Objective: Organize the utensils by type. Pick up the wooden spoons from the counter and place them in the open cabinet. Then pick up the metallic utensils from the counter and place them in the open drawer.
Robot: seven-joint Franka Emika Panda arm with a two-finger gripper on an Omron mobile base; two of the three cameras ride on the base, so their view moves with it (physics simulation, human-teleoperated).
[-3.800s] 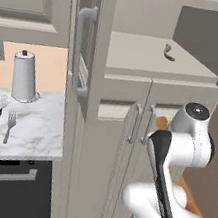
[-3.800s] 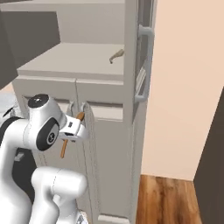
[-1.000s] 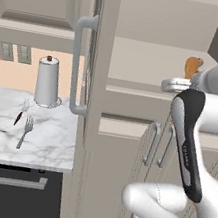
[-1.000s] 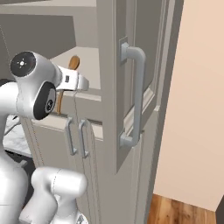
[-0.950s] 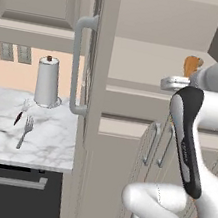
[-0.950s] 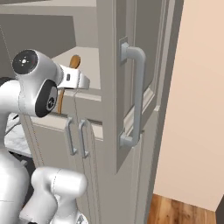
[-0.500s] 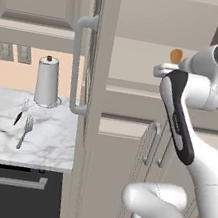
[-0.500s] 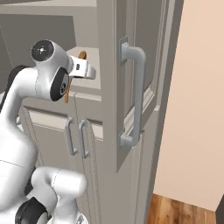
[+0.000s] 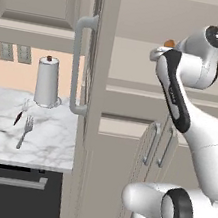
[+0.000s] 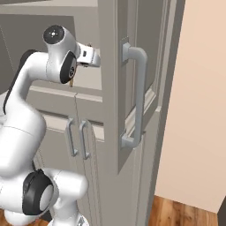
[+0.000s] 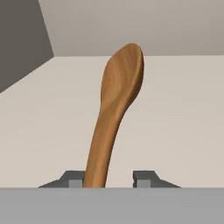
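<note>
Hand view: wooden spoon gripped in pincer, bowl projecting ahead.

Flat, even rendered light fills all three views, bright without glare. Soft shading darkens the cabinet side wall at the upper left of the hand view, while its floor and back wall stay pale. The spoon shows a gentle sheen on its bowl and casts no clear shadow. On the tabletop, at left in the left base view, shadows are faint. Edges look slightly soft and pixelated; straight lines stay straight.
</note>
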